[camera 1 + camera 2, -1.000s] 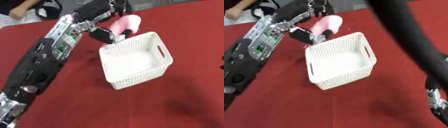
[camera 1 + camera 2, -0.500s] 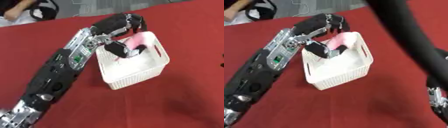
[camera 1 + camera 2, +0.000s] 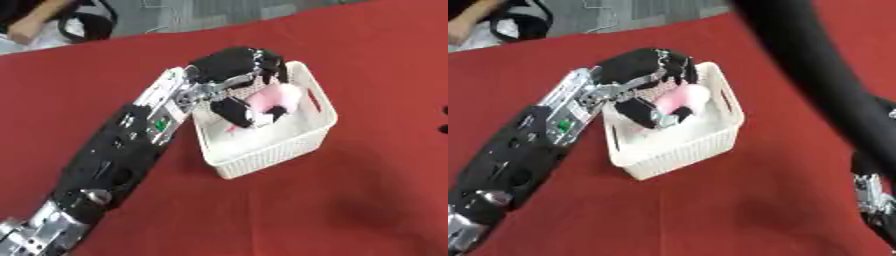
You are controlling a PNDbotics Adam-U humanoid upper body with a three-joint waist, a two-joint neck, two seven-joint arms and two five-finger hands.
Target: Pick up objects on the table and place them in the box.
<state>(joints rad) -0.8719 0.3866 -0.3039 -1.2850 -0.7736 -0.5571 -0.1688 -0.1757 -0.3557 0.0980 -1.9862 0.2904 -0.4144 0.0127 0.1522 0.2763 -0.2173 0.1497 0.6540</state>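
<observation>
Lowered left hand (image 3: 234, 82) — pink object (image 3: 273, 97), inside box (image 3: 262, 155)

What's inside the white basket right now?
A pink object, with the left hand curled around it. The hand covers part of the object and the basket floor beneath it.

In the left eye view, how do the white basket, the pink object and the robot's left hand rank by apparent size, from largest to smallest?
1. White basket.
2. Left hand, curled round the pink thing; it is higher, nearer the camera, so this rank is unsure.
3. Pink object, partly hidden by fingers.
</observation>
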